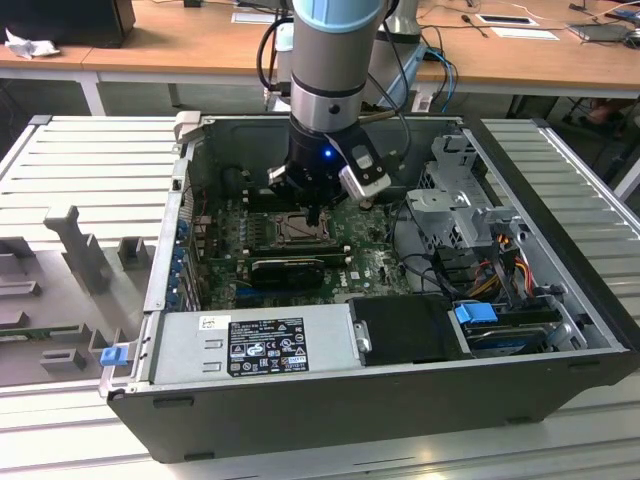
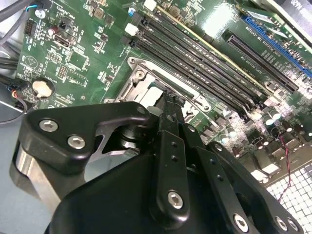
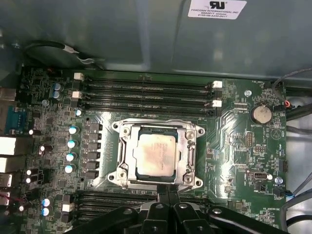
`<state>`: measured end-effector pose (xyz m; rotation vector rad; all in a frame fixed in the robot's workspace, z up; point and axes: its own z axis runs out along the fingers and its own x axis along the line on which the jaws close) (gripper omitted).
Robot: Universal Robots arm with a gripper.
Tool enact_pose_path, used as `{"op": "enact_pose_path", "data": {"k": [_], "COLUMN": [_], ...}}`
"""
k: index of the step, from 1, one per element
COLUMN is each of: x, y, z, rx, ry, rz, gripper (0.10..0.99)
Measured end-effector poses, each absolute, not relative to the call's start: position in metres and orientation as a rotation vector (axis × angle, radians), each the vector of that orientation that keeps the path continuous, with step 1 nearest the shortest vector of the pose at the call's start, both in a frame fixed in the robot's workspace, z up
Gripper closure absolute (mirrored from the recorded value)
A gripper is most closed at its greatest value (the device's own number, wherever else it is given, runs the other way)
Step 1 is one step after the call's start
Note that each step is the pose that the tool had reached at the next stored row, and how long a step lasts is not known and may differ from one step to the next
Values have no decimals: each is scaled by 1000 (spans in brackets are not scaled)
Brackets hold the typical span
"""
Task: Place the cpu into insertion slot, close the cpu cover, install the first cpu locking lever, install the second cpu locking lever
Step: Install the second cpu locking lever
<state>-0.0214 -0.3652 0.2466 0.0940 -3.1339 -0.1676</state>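
The cpu (image 3: 155,155), a pale silver-beige square chip, lies in the insertion slot (image 3: 117,126) of the green motherboard. The cpu cover (image 3: 187,153), a metal frame with a square cut-out, lies flat around the chip's edges. My gripper (image 3: 168,191) is shut, with nothing visible between its black fingers, and its tips are at the socket's edge. In the second wrist view the gripper (image 2: 168,100) hangs just over the socket's rim (image 2: 141,80). In the exterior view the gripper (image 1: 318,215) stands over the socket (image 1: 293,230) inside the open computer case. I cannot tell how the locking levers stand.
Long black memory slots (image 3: 146,92) run beside the socket. A long black card (image 1: 288,268) stands in front of it, then the grey power supply (image 1: 250,345). A drive cage (image 1: 460,210) and cables (image 1: 500,260) fill the case's right side in the exterior view.
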Motion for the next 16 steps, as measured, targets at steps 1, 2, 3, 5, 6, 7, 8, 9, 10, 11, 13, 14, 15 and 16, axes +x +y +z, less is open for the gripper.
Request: {"op": "enact_pose_path", "data": {"k": [1,2,3,5,6,7,8,9,10,11,13,14,15,16], "x": [-21,-21,-21,-21,-21,-21,-21,-21,-21,-22,-23,-26,-30,-34], "y": [-365,-366,-366,-367,-368,-368,-369,-370,-372,-373,-374,-374,-375,-375], "z": [247,247,247,247,247,247,246,246,245,245,243,243,241,240], "rx": [94,94,94,94,94,94,94,94,94,94,94,94,94,94], "ry": [-3134,-3134,-3134,-3134,-3134,-3134,-3134,-3134,-3134,-3134,-3134,-3134,-3134,-3133], "rz": [-168,-168,-168,-167,-168,-167,-168,-167,-168,-168,-168,-168,-168,-168], "gripper": [980,980,980,980,980,980,980,980,980,980,980,980,980,980]}}
